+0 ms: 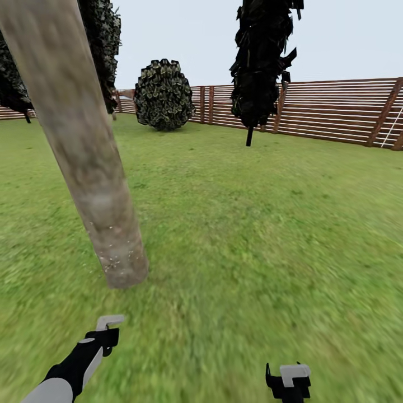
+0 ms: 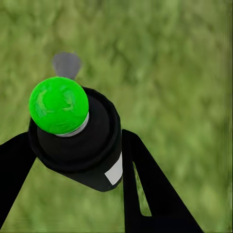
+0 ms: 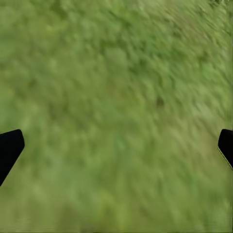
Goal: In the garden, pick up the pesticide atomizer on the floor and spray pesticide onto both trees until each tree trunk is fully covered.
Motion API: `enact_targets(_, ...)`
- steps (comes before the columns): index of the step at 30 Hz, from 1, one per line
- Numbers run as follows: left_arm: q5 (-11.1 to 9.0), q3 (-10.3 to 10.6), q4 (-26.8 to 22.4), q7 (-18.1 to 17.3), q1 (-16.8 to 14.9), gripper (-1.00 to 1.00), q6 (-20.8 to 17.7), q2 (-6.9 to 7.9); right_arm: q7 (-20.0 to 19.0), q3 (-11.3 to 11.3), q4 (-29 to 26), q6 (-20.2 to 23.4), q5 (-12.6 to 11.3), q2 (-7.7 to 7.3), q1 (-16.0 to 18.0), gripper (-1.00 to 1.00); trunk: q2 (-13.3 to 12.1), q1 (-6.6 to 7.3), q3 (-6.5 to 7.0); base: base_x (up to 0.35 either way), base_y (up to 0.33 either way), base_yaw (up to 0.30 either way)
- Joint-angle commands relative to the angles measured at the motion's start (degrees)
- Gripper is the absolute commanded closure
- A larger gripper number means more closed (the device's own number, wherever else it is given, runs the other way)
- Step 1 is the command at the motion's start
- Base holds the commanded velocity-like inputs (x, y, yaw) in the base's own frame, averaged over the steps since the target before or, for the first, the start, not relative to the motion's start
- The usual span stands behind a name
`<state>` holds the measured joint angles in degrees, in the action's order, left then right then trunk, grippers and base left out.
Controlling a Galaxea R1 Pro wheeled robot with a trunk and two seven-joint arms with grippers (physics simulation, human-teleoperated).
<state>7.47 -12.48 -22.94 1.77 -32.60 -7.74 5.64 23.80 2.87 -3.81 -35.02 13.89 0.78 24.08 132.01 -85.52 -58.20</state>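
Trunk (image 1: pixel 84 151): matt mottled bark w/ white specks. Atomizer (image 2: pixel 77 141): black plastic, glossy green cap.

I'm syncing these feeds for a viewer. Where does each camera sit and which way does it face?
Head view: on the head, looking forward and down past the tree trunk to the fence; both arms show.
Left wrist view: by the left gripper, which holds the atomizer.
Right wrist view: by the open right gripper, facing down.
All three share the lawn.

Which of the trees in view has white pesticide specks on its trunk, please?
The nearest tree trunk, leaning across the left foreground; white specks dot its base.
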Motion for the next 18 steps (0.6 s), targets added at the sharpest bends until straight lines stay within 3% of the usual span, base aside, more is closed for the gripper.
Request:
enact_targets(1, 0.0, 0.0, 0.0, -0.01, 0.0, 1.0, 0.0, -0.01, 0.01, -0.01, -0.03, -0.01, 0.0, -0.01, 0.0, -1.0, 0.0, 0.0, 0.0, 0.287, -0.132, 0.0)
enact_targets(9, 0.0, 0.06, -0.07, -0.01, 0.0, 1.0, 0.01, 0.06, 0.01, 0.03, 0.0, -0.02, 0.0, -0.01, 0.0, -1.0, 0.0, 0.0, 0.0, 0.284, -0.146, 0.01)
enact_targets(18, 0.0, 0.01, -0.09, -0.01, 0.0, 1.0, 0.08, 0.07, -0.02, 0.01, 0.01, -0.01, 0.0, 0.0, 0.0, -1.0, 0.0, 0.0, 0.0, 0.239, -0.184, 0.239)
